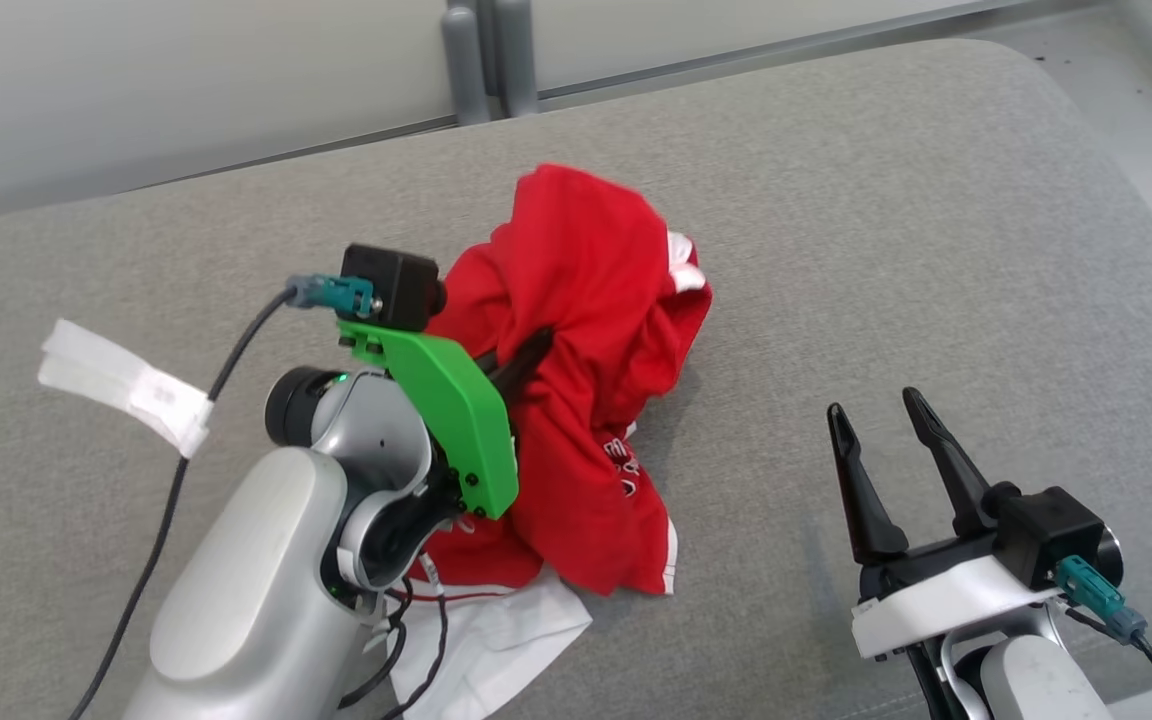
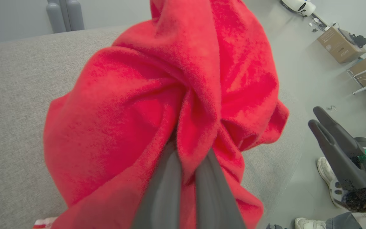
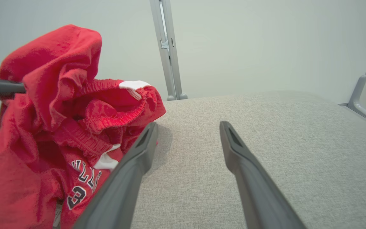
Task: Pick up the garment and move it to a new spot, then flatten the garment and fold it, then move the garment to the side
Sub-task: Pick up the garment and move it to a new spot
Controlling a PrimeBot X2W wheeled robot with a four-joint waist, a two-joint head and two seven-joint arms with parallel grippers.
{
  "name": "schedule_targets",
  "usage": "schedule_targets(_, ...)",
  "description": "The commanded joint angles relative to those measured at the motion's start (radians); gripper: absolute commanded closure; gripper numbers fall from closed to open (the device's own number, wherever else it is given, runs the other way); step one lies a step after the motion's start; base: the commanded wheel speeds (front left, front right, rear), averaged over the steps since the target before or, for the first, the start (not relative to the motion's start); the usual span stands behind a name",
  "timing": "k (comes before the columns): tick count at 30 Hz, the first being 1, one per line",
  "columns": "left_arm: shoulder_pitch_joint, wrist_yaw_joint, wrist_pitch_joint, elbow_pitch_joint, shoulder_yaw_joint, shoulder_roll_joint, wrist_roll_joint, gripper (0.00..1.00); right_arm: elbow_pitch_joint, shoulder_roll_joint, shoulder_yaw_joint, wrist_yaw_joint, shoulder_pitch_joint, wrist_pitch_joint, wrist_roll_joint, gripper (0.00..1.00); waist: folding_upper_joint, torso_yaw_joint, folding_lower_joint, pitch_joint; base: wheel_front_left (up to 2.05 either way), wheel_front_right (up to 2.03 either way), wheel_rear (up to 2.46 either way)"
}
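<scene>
Left forearm at lower left of the head view, green bracket [image 1: 456,420] on its wrist; left end effector [image 1: 528,358] clenched on a fold of the garment [image 1: 586,300], fingers pushed into the red cloth with their tips hidden; the left wrist view shows cloth pinched between the two dark fingers [image 2: 167,178]; black cable [image 1: 176,480] runs beside that arm, with a white label strip [image 1: 126,385] wrapped on it and hanging above the worktop [image 1: 886,200]; white cloth or paper [image 1: 496,630], cannot tell which, lies flat under the wrist and the near hem of the garment.

Right end effector [image 1: 874,408] at lower right, released, fingers spread and holding nothing, over bare grey worktop, near the garment's right side but apart from it.

Garment is red, bunched in a heap left of the worktop's middle; its upper folds are gathered up at the left fingers, its lower part rests on the worktop; elastic waistband with a white tag faces the right wrist view; white and dark lettering and a digit 3 on the lower part, white trim at the hem.

Farther off, the worktop's far edge is rounded at the right corner; two grey posts [image 1: 486,50] stand just behind it against a pale wall; in the left wrist view, past the worktop edge, a grey floor [image 2: 300,73], a person's white shoe [image 2: 324,168], and cardboard boxes [image 2: 340,44] well beyond.
</scene>
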Motion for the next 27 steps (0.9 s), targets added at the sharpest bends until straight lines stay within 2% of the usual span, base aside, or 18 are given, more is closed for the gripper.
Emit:
schedule_targets(1, 0.023, -0.003, -0.029, 0.046, -0.005, 0.007, 0.022, 1.00, -0.007, 0.001, -0.006, 0.000, 0.016, -0.003, -0.002, 0.00, 0.0116, -0.038, 0.0000, -0.002, 0.00, 0.00, 0.00)
schedule_targets(5, 0.056, -0.010, -0.074, 0.147, -0.026, 0.008, 0.053, 1.00, -0.008, 0.000, -0.013, 0.000, 0.031, -0.003, -0.009, 0.00, 0.0116, -0.044, 0.0000, -0.010, 0.00, 0.00, 0.00)
schedule_targets(6, 0.059, -0.013, -0.088, 0.166, -0.030, 0.010, 0.062, 0.95, -0.008, 0.000, -0.015, 0.000, 0.034, -0.003, -0.010, 0.00, 0.0116, -0.043, 0.0000, -0.012, 0.00, 0.00, 0.00)
schedule_targets(7, 0.063, -0.013, -0.105, 0.185, -0.031, 0.009, 0.068, 0.79, -0.008, -0.001, -0.017, 0.000, 0.038, -0.003, -0.011, 0.00, 0.0116, -0.042, 0.0000, -0.015, 0.00, 0.00, 0.00)
schedule_targets(8, 0.066, -0.012, -0.121, 0.199, -0.033, 0.005, 0.072, 0.57, -0.008, -0.001, -0.020, 0.000, 0.041, -0.003, -0.011, 0.00, 0.0116, -0.040, 0.0000, -0.017, 0.00, 0.00, 0.00)
schedule_targets(9, 0.069, -0.015, -0.133, 0.209, -0.035, 0.001, 0.074, 0.12, -0.009, -0.001, -0.021, 0.000, 0.043, -0.003, -0.013, 0.00, 0.0116, -0.036, 0.0000, -0.018, 0.00, 0.00, 0.00)
schedule_targets(10, 0.072, -0.018, -0.141, 0.217, -0.038, -0.003, 0.075, 0.00, -0.010, -0.001, -0.021, 0.000, 0.044, -0.003, -0.015, 0.00, 0.0116, -0.031, 0.0000, -0.020, 0.00, 0.00, 0.00)
schedule_targets(15, 0.083, -0.022, -0.179, 0.213, -0.030, -0.020, 0.059, 0.00, -0.007, -0.008, -0.021, 0.000, 0.043, -0.003, -0.017, 0.00, 0.0116, -0.008, 0.0000, -0.028, 0.00, 0.00, 0.00)
schedule_targets(23, 0.118, -0.033, -0.162, 0.137, -0.034, -0.030, 0.016, 0.00, -0.006, -0.019, -0.022, 0.000, 0.048, -0.003, -0.020, 0.00, 0.0116, 0.027, 0.0000, -0.032, 0.00, 0.00, 0.00)
schedule_targets(27, 0.132, -0.024, -0.153, 0.091, -0.035, -0.027, 0.005, 0.00, -0.005, -0.023, -0.022, 0.000, 0.043, -0.003, -0.020, 0.00, 0.0116, 0.040, 0.0000, -0.029, 0.00, 0.00, 0.00)
